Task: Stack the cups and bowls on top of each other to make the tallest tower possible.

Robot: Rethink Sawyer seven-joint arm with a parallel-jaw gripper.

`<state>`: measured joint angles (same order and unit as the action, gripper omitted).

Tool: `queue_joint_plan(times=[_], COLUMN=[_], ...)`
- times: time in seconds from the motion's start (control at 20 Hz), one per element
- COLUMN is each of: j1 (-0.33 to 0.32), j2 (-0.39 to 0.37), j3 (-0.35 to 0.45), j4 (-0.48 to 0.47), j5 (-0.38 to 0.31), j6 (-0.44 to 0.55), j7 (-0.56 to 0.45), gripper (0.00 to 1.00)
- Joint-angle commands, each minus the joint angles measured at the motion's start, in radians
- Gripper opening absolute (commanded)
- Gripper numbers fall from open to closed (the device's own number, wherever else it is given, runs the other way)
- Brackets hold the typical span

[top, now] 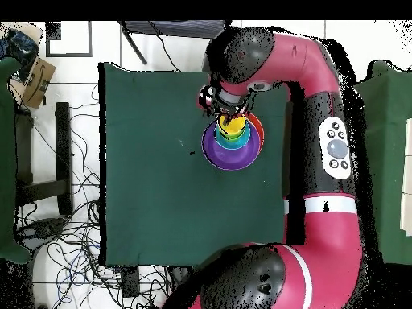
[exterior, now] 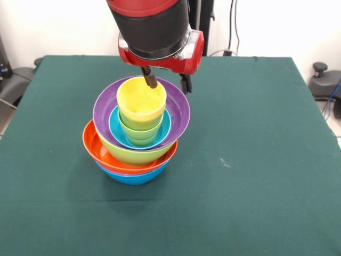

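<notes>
The tower (exterior: 136, 133) stands left of the table's middle. From the bottom it is the blue bowl (exterior: 133, 177), the orange bowl (exterior: 91, 145), the lime green bowl (exterior: 133, 155), the purple bowl (exterior: 180, 114) and the small cyan bowl (exterior: 114, 129). The light green cup (exterior: 139, 134) is nested in the cyan bowl, with the pale yellow cup (exterior: 141, 102) on top. My gripper (exterior: 167, 81) hangs open just behind the top of the tower. One finger (exterior: 149, 77) is at the yellow cup's far rim and the other is over the purple bowl's rim. In the overhead view the tower (top: 217, 150) shows under my arm.
The green table (exterior: 256, 160) carries nothing else. Its right edge in the front view lies near a black stand base (exterior: 321, 80). In the overhead view, cables (top: 56, 241) and a cardboard box (top: 32, 72) lie on the floor beside the table.
</notes>
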<state>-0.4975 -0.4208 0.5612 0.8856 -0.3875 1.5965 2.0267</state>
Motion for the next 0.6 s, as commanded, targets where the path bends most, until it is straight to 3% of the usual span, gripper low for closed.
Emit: queue_joint_plan(times=[0.05, 0.6], j1=[0.012, -0.006], j2=[-0.063, -0.152], j3=[-0.047, -0.066], j4=[0.09, 0.238], j5=[-0.058, -0.031], j6=[-0.098, -0.209], j7=[-0.1, -0.055], gripper=[1.0, 1.0])
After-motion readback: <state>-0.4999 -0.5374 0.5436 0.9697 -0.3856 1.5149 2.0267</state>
